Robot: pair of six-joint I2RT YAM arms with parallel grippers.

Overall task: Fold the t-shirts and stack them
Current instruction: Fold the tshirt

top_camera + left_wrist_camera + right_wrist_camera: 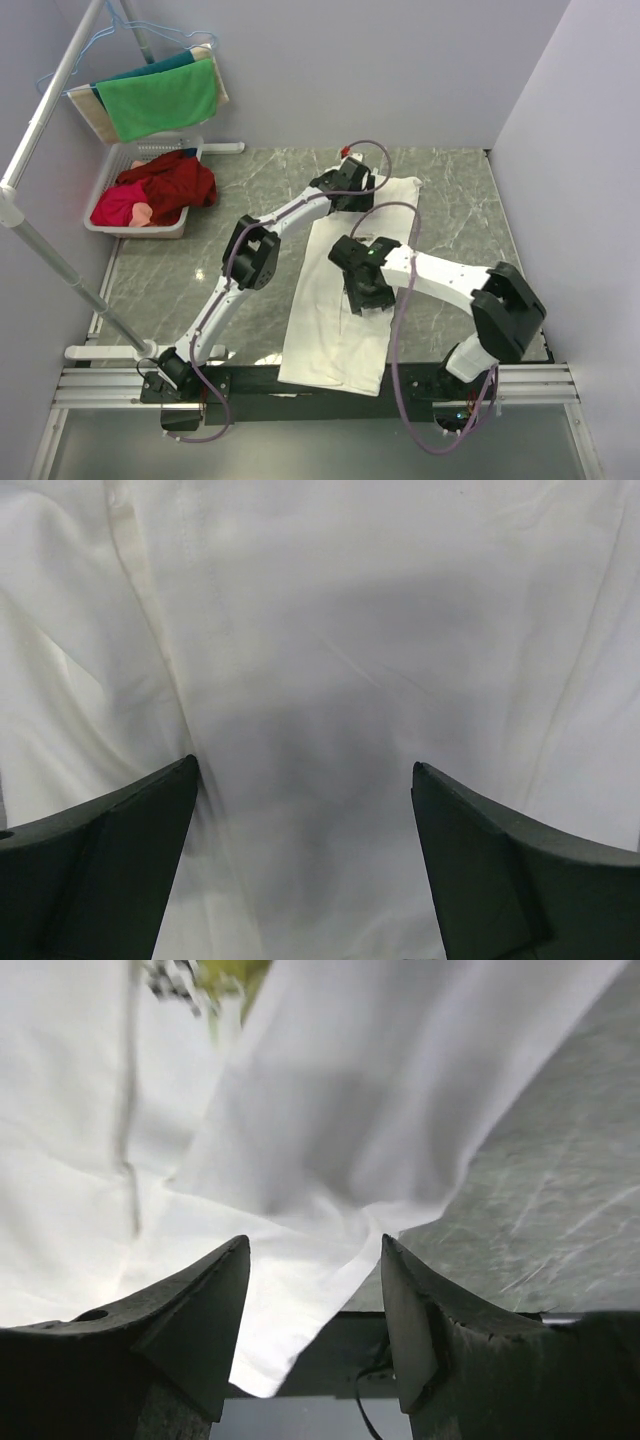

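Risk: crooked fold

White t-shirt [335,330] flat lengthwise on table [200,270], hem over near edge. Left gripper [305,765] wide above far end, right gripper [315,1240] parted mid-shirt, both holding nothing. Could pinch one layer only, dragging cloth askew or off edge.

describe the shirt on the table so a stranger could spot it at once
On the grey marbled table, a long white t-shirt runs down the middle from the near edge. It is the only cloth on the tabletop itself: the red clothes sit in the far-left basket, the green towel hangs above.
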